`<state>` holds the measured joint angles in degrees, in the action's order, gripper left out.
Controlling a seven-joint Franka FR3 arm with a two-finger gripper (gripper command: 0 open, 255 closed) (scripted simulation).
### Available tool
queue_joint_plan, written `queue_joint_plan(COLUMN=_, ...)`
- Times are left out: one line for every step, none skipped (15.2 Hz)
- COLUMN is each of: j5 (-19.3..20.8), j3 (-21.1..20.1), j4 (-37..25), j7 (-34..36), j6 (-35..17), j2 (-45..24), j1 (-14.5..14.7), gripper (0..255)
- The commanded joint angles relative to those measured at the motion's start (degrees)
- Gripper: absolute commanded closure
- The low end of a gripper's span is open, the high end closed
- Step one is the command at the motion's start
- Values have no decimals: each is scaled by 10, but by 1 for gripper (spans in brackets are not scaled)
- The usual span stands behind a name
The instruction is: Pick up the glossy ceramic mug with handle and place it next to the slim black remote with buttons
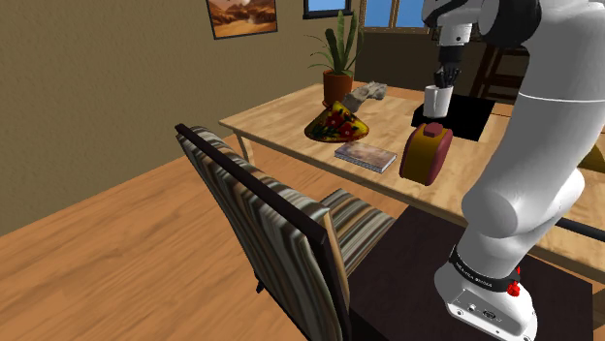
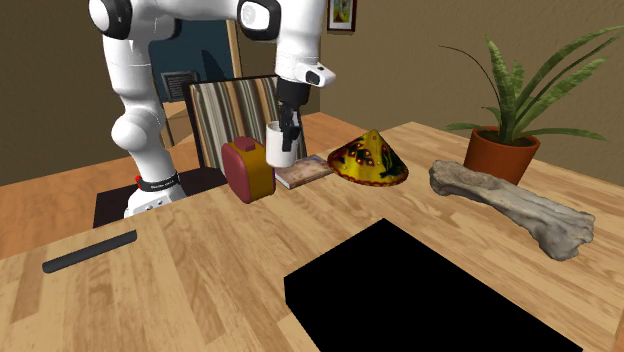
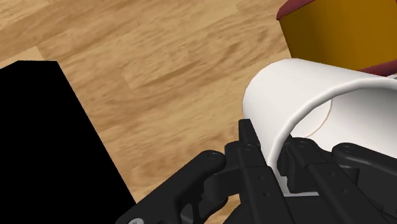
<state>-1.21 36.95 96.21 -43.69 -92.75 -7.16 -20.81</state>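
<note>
A plain white mug [image 2: 277,143] hangs tilted a little above the wooden table [image 2: 200,290]. My gripper [image 2: 289,125] is shut on its rim from above. In the wrist view one black finger [image 3: 254,146] sits outside the mug [image 3: 318,95] wall and the other inside. From the shoulder view the mug [image 1: 438,100] and gripper [image 1: 444,82] are over the far side of the table, just behind a red-and-yellow case [image 1: 427,153]. The slim black remote [image 2: 88,252] lies flat near the table edge on the second exterior view's left, well away from the mug.
A book [image 2: 303,170], a colourful cone-shaped dish [image 2: 368,160], a grey bone-like piece [image 2: 510,205] and a potted plant [image 2: 500,150] stand on the table. A flat black area [image 2: 430,290] covers part of the top. A striped chair [image 1: 271,223] stands beside the stand.
</note>
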Motion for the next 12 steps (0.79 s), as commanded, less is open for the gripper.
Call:
queue_joint_plan(j5=27, j3=7, j4=45, j7=-4, j6=-10, j2=43, j1=0, gripper=255)
queue_joint_plan(j5=40, j3=9, j4=66, j7=-4, j6=-14, j2=64, j1=0, gripper=255)
queue_joint_plan(j5=53, j3=11, j4=85, j7=-4, j6=-18, j2=84, j1=-2, gripper=255)
queue_joint_plan(j5=66, j3=13, j4=103, j7=-5, j6=-20, j2=105, j1=-4, gripper=255)
queue_joint_plan(j5=79, j3=15, j4=121, j7=-5, j6=-22, j2=124, j1=-7, gripper=255)
queue_joint_plan(j5=92, j3=16, j4=138, j7=-6, j6=-23, j2=144, j1=-11, gripper=255)
queue_joint_plan(j5=104, j3=17, j4=153, j7=-7, j6=-24, j2=163, j1=-16, gripper=255)
queue_joint_plan(j5=117, j3=18, j4=168, j7=-9, j6=-24, j2=182, j1=-21, gripper=255)
queue_joint_plan(j5=129, j3=19, j4=183, j7=-10, j6=-24, j2=200, j1=-27, gripper=255)
queue_joint_plan(j5=141, j3=20, j4=196, j7=-13, j6=-23, j2=218, j1=-33, gripper=255)
queue_joint_plan(j5=152, j3=21, j4=209, j7=-15, j6=-22, j2=236, j1=-40, gripper=255)
queue_joint_plan(j5=164, j3=22, j4=221, j7=-19, j6=-20, j2=253, j1=-47, gripper=255)
